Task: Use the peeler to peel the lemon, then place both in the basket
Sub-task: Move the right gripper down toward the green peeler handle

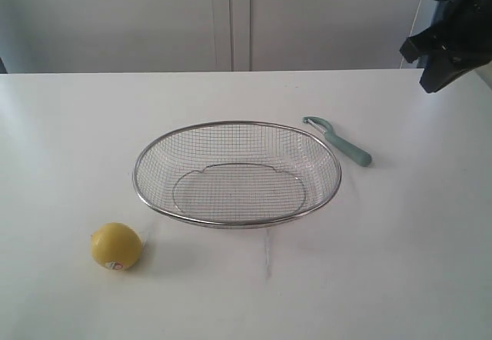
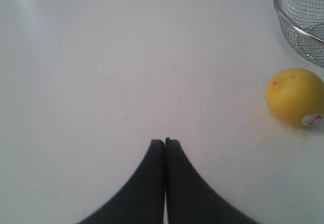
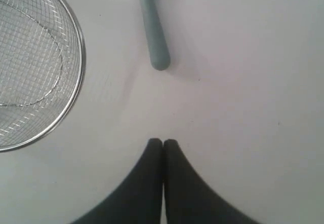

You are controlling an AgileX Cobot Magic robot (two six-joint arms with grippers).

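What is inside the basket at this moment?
Nothing: the basket holds no object, and only the white table shows through its open mesh, so nothing is hidden. The lemon and the peeler both lie on the table outside its rim.

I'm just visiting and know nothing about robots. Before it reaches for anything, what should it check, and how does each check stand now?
1. Lemon lies free on the table, outside the basket: ok.
2. Peeler lies flat beside the basket, handle unobstructed: ok.
3. Basket upright and empty: ok.
4. Left jaws open for the lemon: not ok, shut.
5. Right jaws open for the peeler: not ok, shut.
6. Which way the peeler's blade edge faces: cannot tell.
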